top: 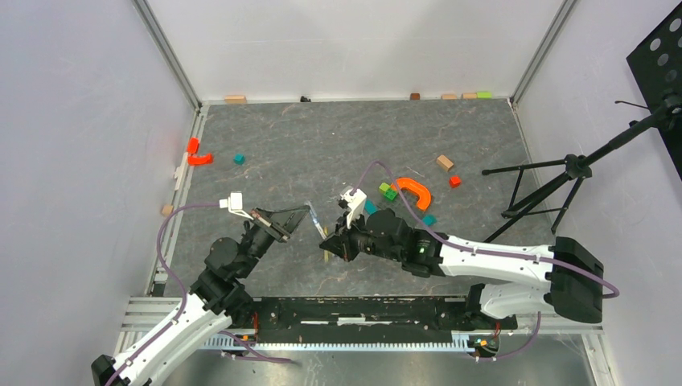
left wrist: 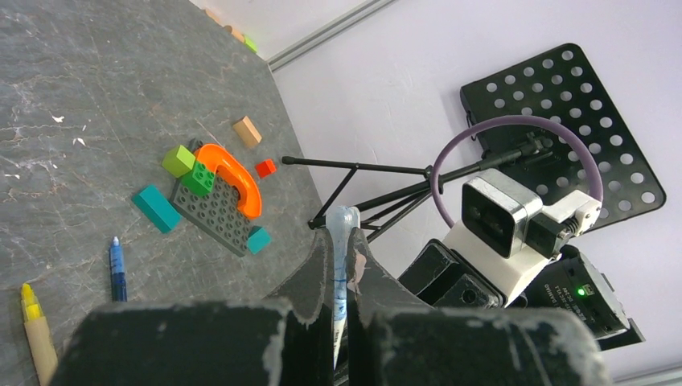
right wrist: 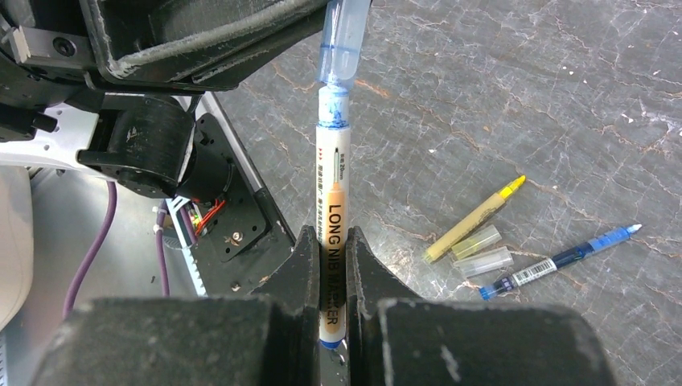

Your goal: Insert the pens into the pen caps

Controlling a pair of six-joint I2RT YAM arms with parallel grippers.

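Only from the right wrist: marker (right wrist: 331, 185), nib at cap (right wrist: 346, 34) mouth.

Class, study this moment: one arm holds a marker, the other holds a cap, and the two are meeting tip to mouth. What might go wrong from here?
1. The cap leans slightly off the line of the marker, so the nib may jam on its rim instead of sliding in.
2. The right jaws grip the marker near its back end, so pushing might tilt it or slide it backwards.

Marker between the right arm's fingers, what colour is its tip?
Blue; the marker shows best in the right wrist view.
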